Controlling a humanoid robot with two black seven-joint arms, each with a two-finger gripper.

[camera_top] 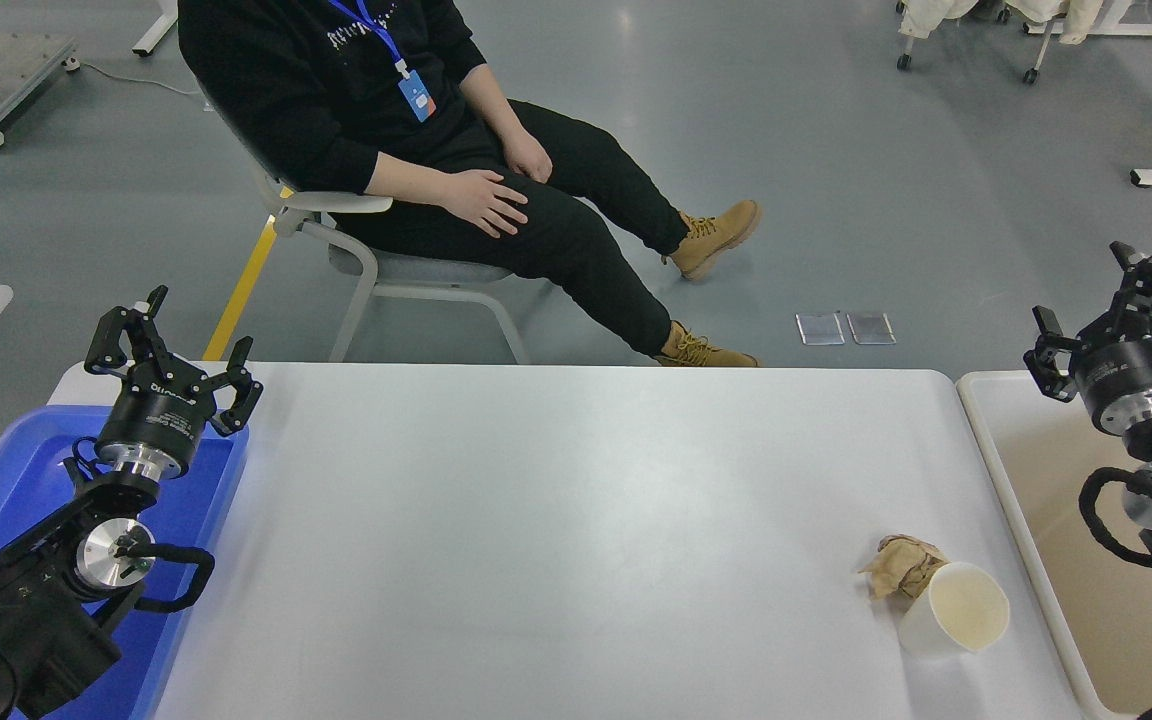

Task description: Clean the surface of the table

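Note:
The white table surface (556, 520) fills the middle of the head view. On it at the lower right are a crumpled brown paper wad (898, 566) and, touching it, a white paper cup (956, 610) standing upright, its mouth showing. My right gripper (1101, 305) is open and empty, raised over the far edge of the beige tub, well right of and beyond the cup. My left gripper (171, 345) is open and empty, parked over the blue tray at the left.
A blue plastic tray (26, 470) sits under the left arm at the table's left end. A beige rimmed tub (1036, 500) stands against the table's right end. A person sits on a chair (356, 250) beyond the far edge, hands on lap.

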